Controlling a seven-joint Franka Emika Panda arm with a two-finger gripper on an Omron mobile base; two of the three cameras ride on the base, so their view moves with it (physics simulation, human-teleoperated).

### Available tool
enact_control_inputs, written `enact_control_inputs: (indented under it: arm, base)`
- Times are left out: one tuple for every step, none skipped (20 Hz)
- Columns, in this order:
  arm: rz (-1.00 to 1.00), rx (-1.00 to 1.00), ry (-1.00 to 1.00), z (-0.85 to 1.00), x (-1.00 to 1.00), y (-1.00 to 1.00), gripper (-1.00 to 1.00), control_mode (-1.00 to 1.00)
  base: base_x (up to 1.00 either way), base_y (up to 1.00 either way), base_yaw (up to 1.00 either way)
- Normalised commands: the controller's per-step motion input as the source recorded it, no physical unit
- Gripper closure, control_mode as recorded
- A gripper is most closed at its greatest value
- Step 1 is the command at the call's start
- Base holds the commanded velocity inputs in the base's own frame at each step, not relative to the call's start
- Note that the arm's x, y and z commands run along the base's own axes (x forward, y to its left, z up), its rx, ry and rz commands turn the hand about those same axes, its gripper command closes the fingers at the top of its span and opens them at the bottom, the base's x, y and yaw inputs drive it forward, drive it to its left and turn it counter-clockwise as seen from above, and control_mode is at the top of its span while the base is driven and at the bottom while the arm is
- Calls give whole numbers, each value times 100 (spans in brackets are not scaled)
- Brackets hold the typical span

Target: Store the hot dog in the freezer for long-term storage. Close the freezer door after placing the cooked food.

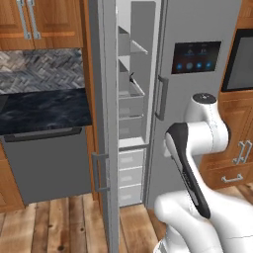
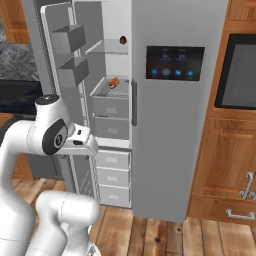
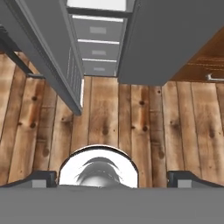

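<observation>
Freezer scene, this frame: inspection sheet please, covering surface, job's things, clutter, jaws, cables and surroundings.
Surface: clear shelf in the freezer carries the hot dog.
Job's things: hot dog already inside; freezer door swung wide open, not yet closed.
Clutter: small dark brown lump on a higher shelf.
Jaws: gripper open, empty, pointing down at the wood floor.
Cables: nothing seen.
Surroundings: fridge door with touchscreen shut; dark counter; wooden cabinets.
</observation>
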Motion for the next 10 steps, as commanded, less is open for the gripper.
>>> enact_control_inputs:
  arm:
    - [-19,0,-15,0,0,31,-100,-100]
    - [-22,0,-18,0,0,44,-100,-100]
    - [-28,0,-14,-1,0,41,-100,-100]
    - [-31,0,-20,0,0,45,-100,-100]
    - [-39,0,-31,0,0,54,-100,-100]
    - [-50,0,-22,-5,0,36,-100,-100]
    - [-46,0,-24,0,0,60,-100,-100]
    - [-49,0,-26,0,-6,52,-100,-100]
    - [-49,0,-25,0,-8,49,-100,-100]
    - [-45,0,-31,0,-9,70,-100,-100]
  base:
    - [0,0,0]
    - [0,0,0]
    - [0,0,0]
    - [0,0,0]
    - [0,0,0]
    - [0,0,0]
    - [0,0,0]
    - [0,0,0]
    - [0,0,0]
    - [0,0,0]
